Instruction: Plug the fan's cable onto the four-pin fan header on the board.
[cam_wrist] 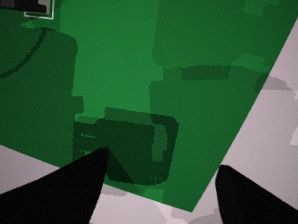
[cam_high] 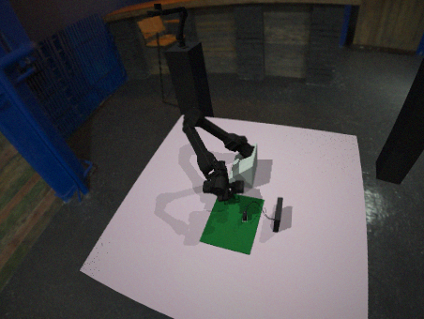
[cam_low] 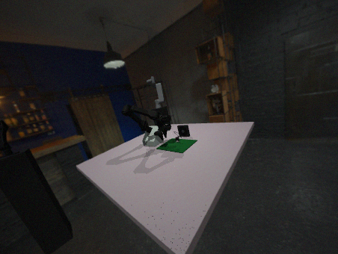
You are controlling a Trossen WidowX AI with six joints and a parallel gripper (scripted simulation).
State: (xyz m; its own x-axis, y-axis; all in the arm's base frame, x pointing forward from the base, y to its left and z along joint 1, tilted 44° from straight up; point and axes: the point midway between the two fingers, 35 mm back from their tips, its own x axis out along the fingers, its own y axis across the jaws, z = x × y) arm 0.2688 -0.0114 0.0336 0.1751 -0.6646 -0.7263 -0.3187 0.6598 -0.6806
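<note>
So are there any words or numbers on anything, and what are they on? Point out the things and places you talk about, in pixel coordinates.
None that I can read.
Green board [cam_high: 230, 235] [cam_low: 182, 146] [cam_wrist: 115, 60]: no lettering to make out.
Plug at the header [cam_high: 245, 216]: too small and dark to tell.
Black fan [cam_high: 279, 215] [cam_low: 183, 131]: too small and dark to tell.
Jars on the back shelves [cam_low: 31, 131]: too blurred to tell.

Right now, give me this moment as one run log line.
gripper: open, off the plug | plug: at the header on the green board | seating depth: cannot tell
</note>
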